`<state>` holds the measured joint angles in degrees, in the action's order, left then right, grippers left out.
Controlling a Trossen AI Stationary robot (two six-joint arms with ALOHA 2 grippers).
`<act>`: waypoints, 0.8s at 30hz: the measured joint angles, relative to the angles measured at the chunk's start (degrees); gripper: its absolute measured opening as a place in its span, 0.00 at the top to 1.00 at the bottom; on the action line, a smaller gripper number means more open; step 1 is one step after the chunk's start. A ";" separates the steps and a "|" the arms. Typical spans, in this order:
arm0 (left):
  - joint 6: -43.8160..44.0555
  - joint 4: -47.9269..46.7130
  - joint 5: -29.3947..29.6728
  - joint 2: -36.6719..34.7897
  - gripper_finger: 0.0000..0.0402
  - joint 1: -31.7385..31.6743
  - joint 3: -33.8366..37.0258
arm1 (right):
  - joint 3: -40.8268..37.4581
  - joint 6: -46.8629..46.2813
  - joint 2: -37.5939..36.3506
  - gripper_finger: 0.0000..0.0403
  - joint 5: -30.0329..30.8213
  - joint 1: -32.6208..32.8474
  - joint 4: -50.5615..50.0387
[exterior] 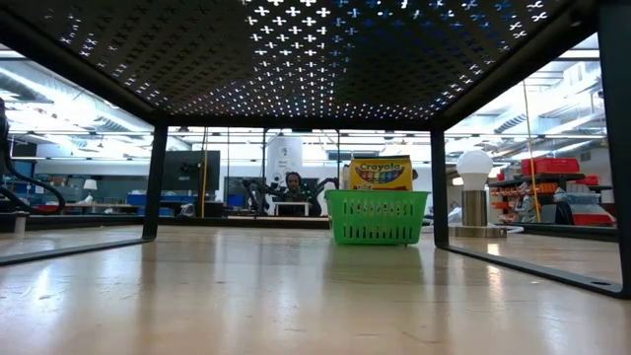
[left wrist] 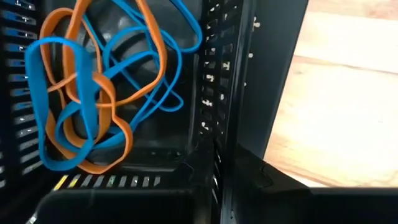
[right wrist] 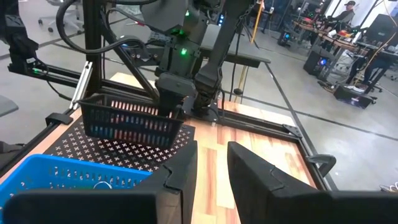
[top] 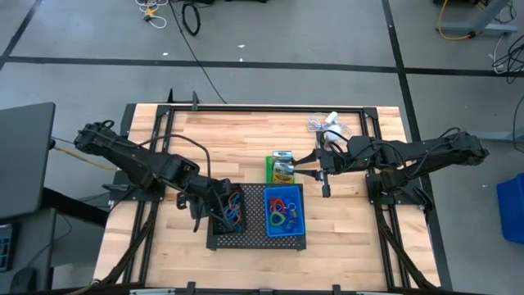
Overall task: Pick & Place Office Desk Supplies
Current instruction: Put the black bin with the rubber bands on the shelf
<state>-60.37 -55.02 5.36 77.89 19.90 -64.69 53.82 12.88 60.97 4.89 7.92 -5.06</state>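
A small black bin point(top: 230, 210) stands on the black mesh tray point(top: 254, 239) and holds blue and orange rubber-band loops point(left wrist: 93, 99). My left gripper point(top: 218, 199) points down at the bin's left rim point(right wrist: 127, 104); the left wrist view looks into the bin. A blue bin point(top: 284, 211) with coloured loops stands to its right on the tray. Behind the tray, a green bin point(exterior: 377, 217) holds a yellow crayon box point(exterior: 381, 173). My right gripper point(right wrist: 211, 165) hangs open, nothing between its fingers, above the table to the right of the green bin point(top: 282, 168).
A small lamp with a round white bulb stands at the table's far right point(top: 327, 124). The mesh tray point(exterior: 345, 59) sits on legs near the front edge. Bare wood lies left of the tray and along the far side.
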 joint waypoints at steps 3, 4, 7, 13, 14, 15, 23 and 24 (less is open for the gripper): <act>1.40 0.11 0.25 0.00 0.90 0.00 0.02 | 0.00 0.00 0.00 0.76 -0.02 0.00 0.00; 1.88 0.10 0.49 0.00 0.90 0.00 0.00 | 0.00 0.00 0.00 0.76 -0.02 0.00 0.00; 3.29 -2.05 1.43 0.09 0.90 -0.02 -1.34 | 0.00 0.00 0.00 0.76 -0.04 0.00 0.00; 4.00 -6.14 1.49 0.11 0.89 -0.07 -5.81 | 0.00 -0.15 0.00 0.76 -0.17 0.00 0.00; 4.07 -6.21 1.42 0.11 0.89 -0.04 -6.23 | 0.00 -0.21 0.00 0.76 -0.17 0.00 0.00; 4.06 -6.14 1.29 0.11 0.89 -0.02 -6.52 | 0.00 -0.20 0.00 0.76 -0.17 0.00 0.00; 4.28 -5.40 2.30 0.09 0.84 -0.02 -6.90 | 0.00 0.20 0.00 0.76 -0.17 0.00 0.00; 4.72 -5.40 2.73 0.09 0.83 -0.02 -6.90 | 0.00 0.24 0.00 0.76 -0.23 0.00 0.00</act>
<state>-55.65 -60.42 8.09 77.97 19.88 -71.59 53.82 13.12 60.97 4.66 7.92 -5.06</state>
